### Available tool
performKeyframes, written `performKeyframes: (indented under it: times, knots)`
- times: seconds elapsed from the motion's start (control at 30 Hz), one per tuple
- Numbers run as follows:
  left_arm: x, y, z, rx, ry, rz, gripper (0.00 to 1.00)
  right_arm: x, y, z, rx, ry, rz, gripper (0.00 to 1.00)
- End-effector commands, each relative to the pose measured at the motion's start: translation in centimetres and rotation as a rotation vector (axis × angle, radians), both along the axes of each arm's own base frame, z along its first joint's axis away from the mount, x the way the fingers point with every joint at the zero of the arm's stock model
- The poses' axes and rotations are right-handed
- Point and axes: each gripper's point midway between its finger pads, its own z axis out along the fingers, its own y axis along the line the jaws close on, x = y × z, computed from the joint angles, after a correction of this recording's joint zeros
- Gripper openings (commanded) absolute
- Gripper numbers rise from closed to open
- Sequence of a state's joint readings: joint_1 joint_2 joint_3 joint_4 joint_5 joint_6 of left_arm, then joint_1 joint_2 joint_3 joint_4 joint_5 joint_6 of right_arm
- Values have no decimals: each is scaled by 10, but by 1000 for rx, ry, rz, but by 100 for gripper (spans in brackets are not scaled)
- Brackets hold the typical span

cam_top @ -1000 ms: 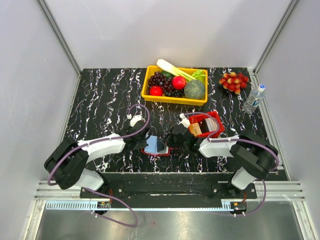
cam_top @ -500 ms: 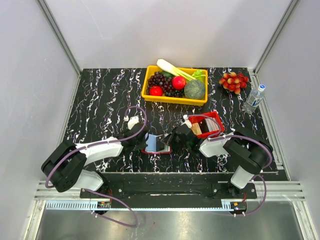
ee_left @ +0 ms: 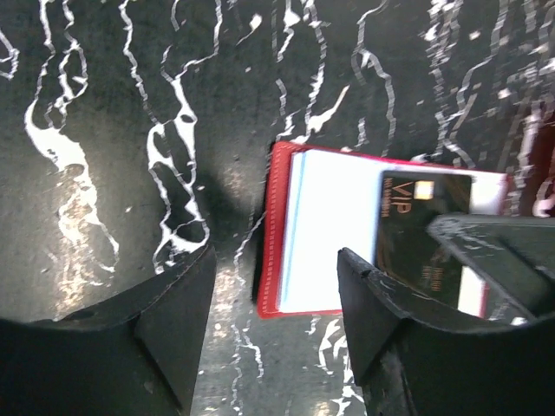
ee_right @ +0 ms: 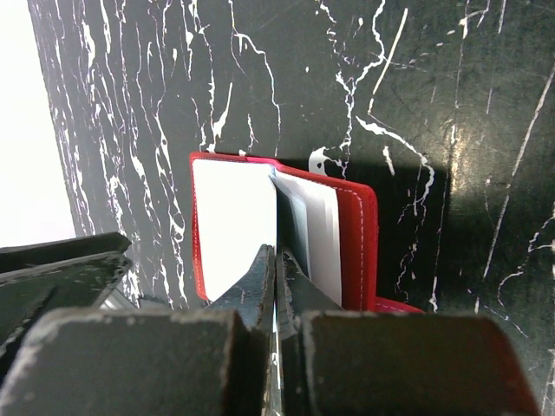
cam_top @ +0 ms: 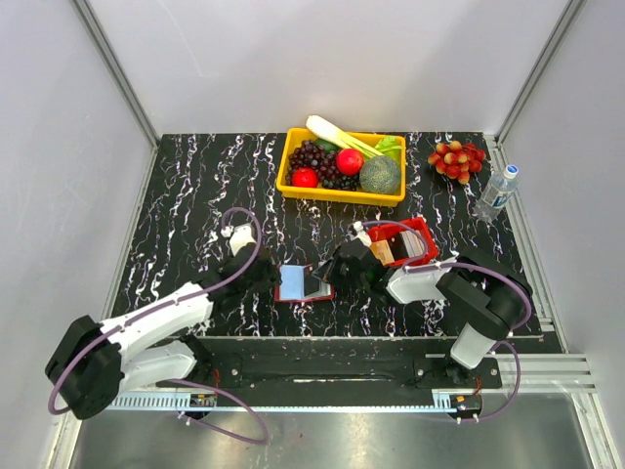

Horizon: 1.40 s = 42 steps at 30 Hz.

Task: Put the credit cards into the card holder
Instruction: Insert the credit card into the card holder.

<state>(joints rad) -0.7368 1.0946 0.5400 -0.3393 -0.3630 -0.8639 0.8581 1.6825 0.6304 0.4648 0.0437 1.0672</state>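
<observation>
Well, the holder [cam_top: 301,283] lies open on the surface [cam_top: 195,195] so the right claw [ee_right: 276,264], clamped on a black card [ee_left: 422,227], can slide it in; the left claw [ee_left: 273,290] gapes empty alongside.

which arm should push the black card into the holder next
Right. The right tool is shut on the black card, which is already over the open card holder. The left tool is open and empty, beside the holder and not touching it.
</observation>
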Motion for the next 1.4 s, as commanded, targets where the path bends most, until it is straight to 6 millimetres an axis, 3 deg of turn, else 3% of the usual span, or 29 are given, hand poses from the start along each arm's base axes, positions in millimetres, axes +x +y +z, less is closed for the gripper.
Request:
performKeyframes:
  times: [0.0, 0.2, 0.37, 0.47, 0.53, 0.63, 0.83, 1.03, 1.2, 1.37]
  knots:
    - [9, -18, 10, -102, -60, -39, 63, 5, -1, -2, -32, -11, 2, 0]
    - [6, -29, -22, -93, 22, -68, 63, 3, -4, -1, 3, -2, -25, 0]
    - [1, -22, -45, -48, 72, -54, 60, -4, 2, -8, 79, 50, -33, 0]
    - [-2, -17, -56, -17, 92, -52, 55, -6, 3, -14, 83, 67, -27, 0]
    - [-5, -16, -61, -14, 104, -52, 46, -6, 3, -16, 83, 71, -28, 0]
    - [-8, -16, -66, -23, 117, -58, 32, -6, 1, -19, 75, 75, -37, 0]
    - [-10, -20, -68, -30, 130, -79, 22, -5, -4, -26, 41, 94, -65, 0]
    - [-11, -26, -71, -36, 142, -109, 6, 3, -7, -31, -35, 67, -44, 0]
    - [-13, -27, -72, -34, 149, -121, 5, 5, 1, -36, -80, 70, 11, 5]
    - [-11, -21, -71, -8, 144, -105, 2, 2, 3, -32, -116, 82, 48, 20]
